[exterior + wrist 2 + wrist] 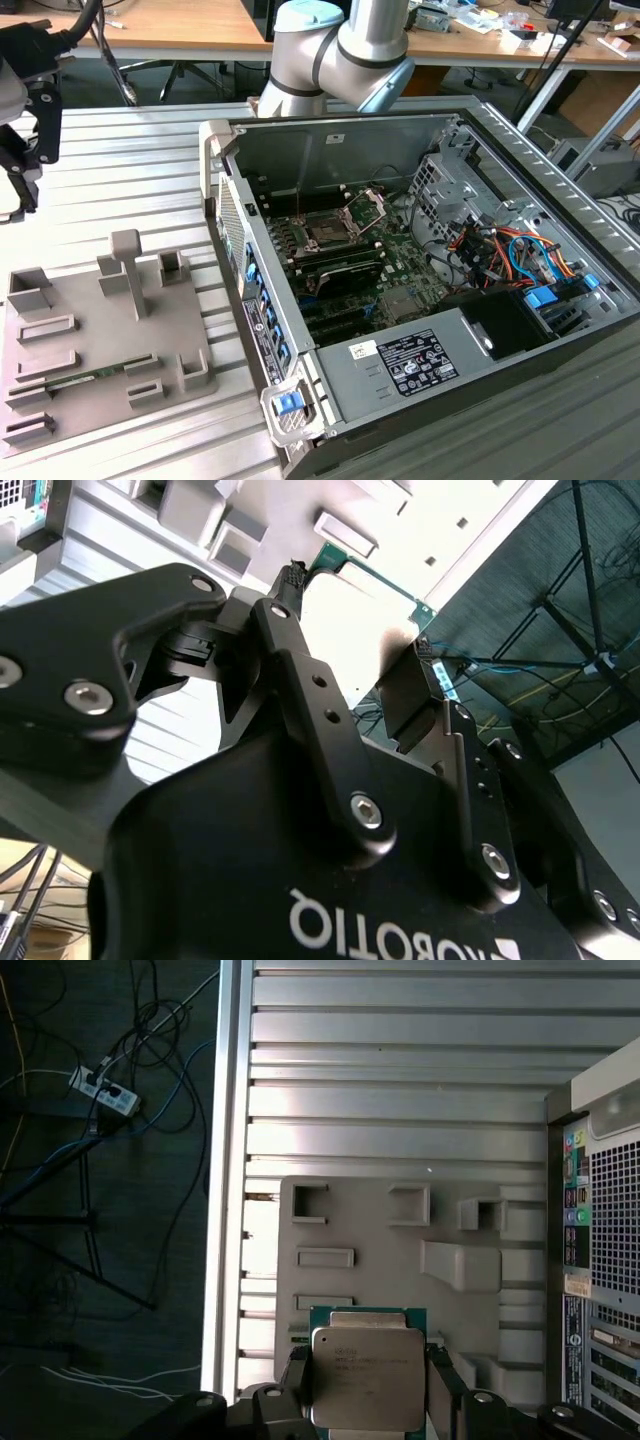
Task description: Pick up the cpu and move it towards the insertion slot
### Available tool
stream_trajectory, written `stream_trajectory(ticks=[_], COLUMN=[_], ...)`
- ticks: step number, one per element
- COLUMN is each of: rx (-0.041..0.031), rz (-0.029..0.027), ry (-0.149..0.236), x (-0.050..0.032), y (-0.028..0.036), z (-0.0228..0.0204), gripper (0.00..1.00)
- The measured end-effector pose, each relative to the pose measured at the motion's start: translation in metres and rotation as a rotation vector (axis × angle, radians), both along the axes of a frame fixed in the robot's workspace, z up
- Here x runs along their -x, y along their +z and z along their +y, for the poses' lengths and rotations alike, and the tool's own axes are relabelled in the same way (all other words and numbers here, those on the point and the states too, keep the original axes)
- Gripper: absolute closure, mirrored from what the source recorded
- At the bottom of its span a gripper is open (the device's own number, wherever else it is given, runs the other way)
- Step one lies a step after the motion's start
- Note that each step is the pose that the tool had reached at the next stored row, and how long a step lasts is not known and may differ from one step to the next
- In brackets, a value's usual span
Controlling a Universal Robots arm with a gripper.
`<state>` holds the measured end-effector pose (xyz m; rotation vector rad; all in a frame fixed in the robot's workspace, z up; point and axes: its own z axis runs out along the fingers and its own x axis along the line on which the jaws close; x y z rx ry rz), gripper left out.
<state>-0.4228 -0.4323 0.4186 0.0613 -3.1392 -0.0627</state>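
In both wrist views my gripper [367, 1388] [360, 630] is shut on the cpu [366, 1372], a small square chip with a silvery top and green edge [372, 600], one black finger on each side. It hangs above the grey plastic tray [400, 1250]. In the exterior view the gripper [18, 180] is at the far left, over the ribbed table beyond the tray [100, 340]. The insertion slot [330, 228], a square socket with a shiny raised metal frame, lies on the green board inside the open computer case, well to the exterior view's right of the gripper.
The open computer case [420, 330] holds cables, a drive cage and a power supply. Its wall [235, 250] stands between tray and socket. A green memory stick [90, 375] lies in the tray. The arm's base [340, 50] rises behind the case.
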Motion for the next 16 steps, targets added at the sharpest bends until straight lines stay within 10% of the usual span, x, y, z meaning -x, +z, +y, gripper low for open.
stream_trajectory(ticks=[16], rx=[0.0000], rz=[0.0000], ry=[0.000], x=[-0.0138], y=[0.0000], z=[0.0000], gripper=[0.45])
